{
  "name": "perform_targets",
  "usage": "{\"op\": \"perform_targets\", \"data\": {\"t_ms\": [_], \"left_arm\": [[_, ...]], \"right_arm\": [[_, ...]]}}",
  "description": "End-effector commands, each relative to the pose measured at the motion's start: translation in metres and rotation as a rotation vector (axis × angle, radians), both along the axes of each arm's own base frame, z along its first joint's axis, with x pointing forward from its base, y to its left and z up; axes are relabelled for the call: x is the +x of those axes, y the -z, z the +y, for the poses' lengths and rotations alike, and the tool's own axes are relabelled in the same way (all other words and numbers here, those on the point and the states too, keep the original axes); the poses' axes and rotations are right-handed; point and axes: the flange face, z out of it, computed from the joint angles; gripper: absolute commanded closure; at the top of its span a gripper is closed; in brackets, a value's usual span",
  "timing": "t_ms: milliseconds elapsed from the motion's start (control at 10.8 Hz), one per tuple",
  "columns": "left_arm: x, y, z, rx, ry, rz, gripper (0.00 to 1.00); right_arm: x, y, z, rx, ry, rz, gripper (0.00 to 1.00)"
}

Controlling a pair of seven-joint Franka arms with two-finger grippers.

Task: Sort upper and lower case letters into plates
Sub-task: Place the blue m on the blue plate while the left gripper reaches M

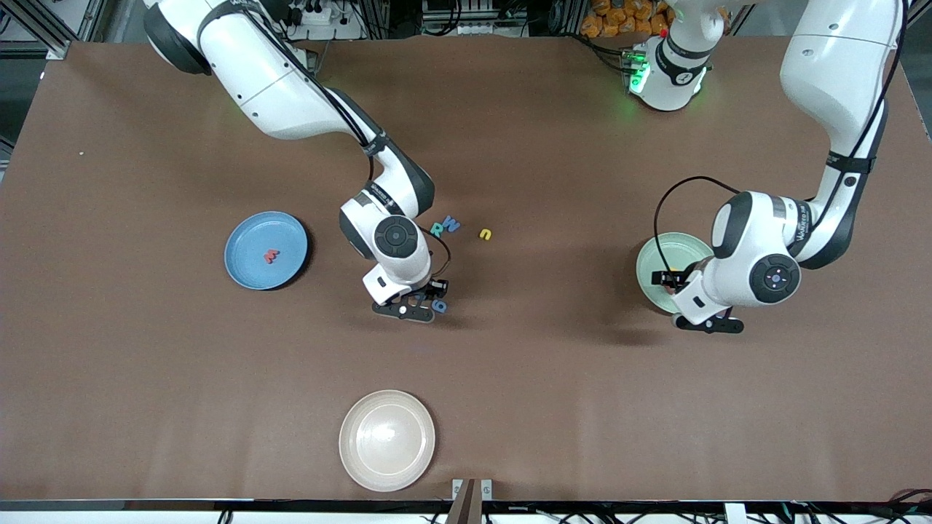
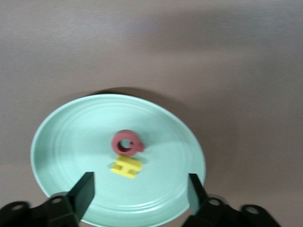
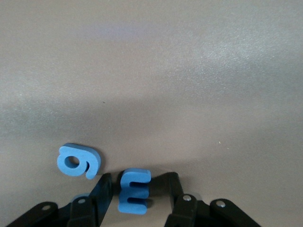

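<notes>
1. The right gripper point(image 3: 138, 191) is down at the table near its middle, its fingers point(image 3: 105, 189) drawn in close on either side of a blue E-shaped letter point(image 3: 134, 190); whether they press it cannot be told.
2. Just beside that letter lies a blue g-shaped letter point(image 3: 78, 161), flat on the brown table point(image 1: 510, 378).
3. Farther from the front camera than this gripper lie a teal letter point(image 1: 437, 228) and a blue W-shaped letter point(image 1: 452, 224), close together, and a yellow letter point(image 1: 486, 233) a little toward the left arm's end.
4. The left gripper point(image 2: 141, 193) hangs over the mint green plate point(image 2: 61, 137) with its fingers point(image 2: 85, 191) spread wide and nothing between them.
5. In that plate lie a red-pink ring-shaped letter point(image 2: 126, 142) and a yellow letter point(image 2: 127, 167), just beside each other near the plate's middle.
6. The light blue plate point(image 1: 247, 247) sits toward the right arm's end of the table with a red-pink letter point(image 1: 271, 256) in it.
7. A cream-white plate point(image 1: 386, 439) stands nearest the front camera, well apart from the other two.
</notes>
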Motion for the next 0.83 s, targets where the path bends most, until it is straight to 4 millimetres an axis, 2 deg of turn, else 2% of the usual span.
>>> {"op": "perform_targets", "data": {"t_ms": [0,371,463,556,741], "left_arm": [[-0.014,-0.019,-0.039,0.01,-0.02,-0.016,0.0],[-0.038,-0.038,-0.142,0.002,-0.116,-0.036,0.0],[-0.047,-0.038,-0.161,0.016,-0.124,-0.039,0.0],[-0.055,-0.04,-0.182,0.013,-0.092,-0.045,0.0],[-0.071,-0.047,-0.227,-0.007,-0.015,-0.067,0.0]], "right_arm": [[0.002,0.008,-0.004,-0.005,0.017,0.008,1.0],[0.008,0.004,-0.007,0.002,0.008,0.003,1.0],[0.013,-0.002,-0.012,0.006,-0.005,0.004,1.0],[0.018,-0.011,-0.016,0.045,0.009,0.018,1.0],[0.042,-0.052,-0.049,0.139,0.036,0.054,1.0]]}}
